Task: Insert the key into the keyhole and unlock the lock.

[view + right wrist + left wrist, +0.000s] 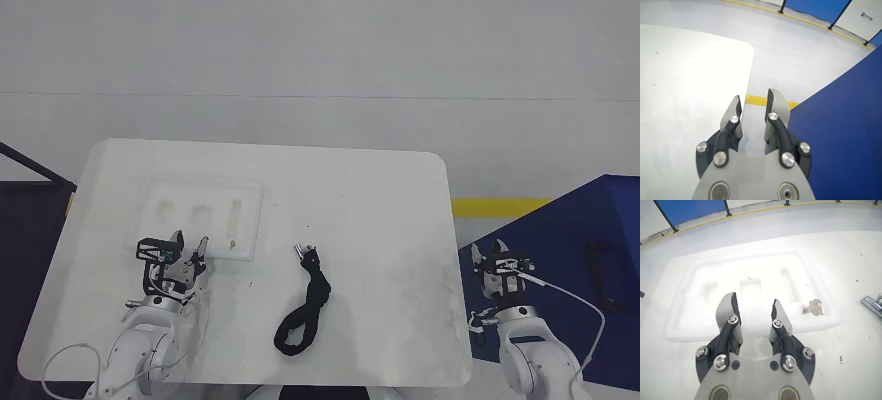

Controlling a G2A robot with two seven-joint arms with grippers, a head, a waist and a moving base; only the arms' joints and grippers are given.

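At the left of the table, the left pincer hovers over the near edge of a white foam tray. In the left wrist view this pincer is released, its two fingers spread with nothing between them. The tray has a raised rim and three rectangular recesses side by side.

The key, small and silver, lies on the foam beside the narrowest recess, at the tray's corner nearest the lock and off to one side of the pincer, not touching it. In the top view the key is a faint mark at that corner.

Near the middle of the table lies the lock, a black cable curled into a loop with a metal head at its far end. The head sits just beside the tray; its chrome end shows at the edge of the left wrist view.

Past the table's right edge, the right pincer hangs over a blue panel. Its own view shows the right pincer released and holding nothing.
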